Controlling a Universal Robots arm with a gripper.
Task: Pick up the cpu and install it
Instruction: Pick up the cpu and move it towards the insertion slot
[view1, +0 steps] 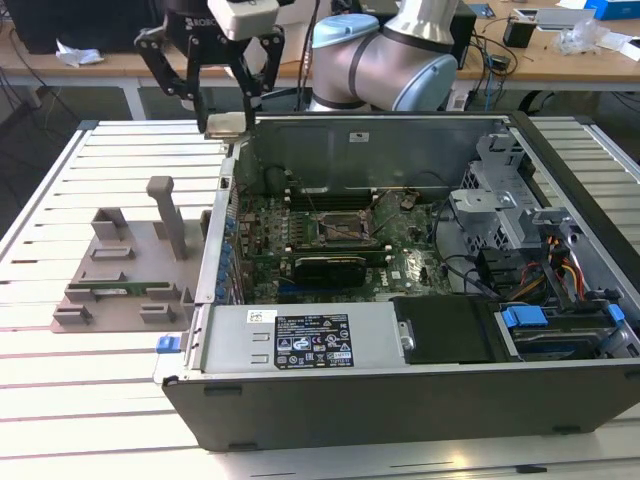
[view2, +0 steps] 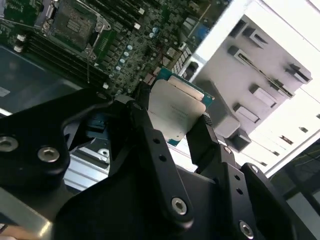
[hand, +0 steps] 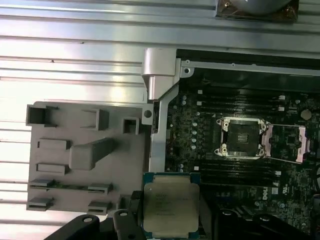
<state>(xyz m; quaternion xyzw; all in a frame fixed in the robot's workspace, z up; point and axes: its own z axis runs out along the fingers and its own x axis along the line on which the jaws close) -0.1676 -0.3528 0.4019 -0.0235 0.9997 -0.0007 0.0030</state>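
The gripper (view1: 228, 112) hangs clamped on the cpu (hand: 170, 206), high over the rim of the open computer case (view1: 400, 400) (exterior view's left wall), with the socket (hand: 242, 137) lying uncovered inside.

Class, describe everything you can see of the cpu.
The cpu is a small flat square chip: a dull silver metal top plate over a thin blue-green rim. It hangs in the air, clamped at two opposite edges by the black end effector, over the edge of the open computer case, apart from the empty socket.
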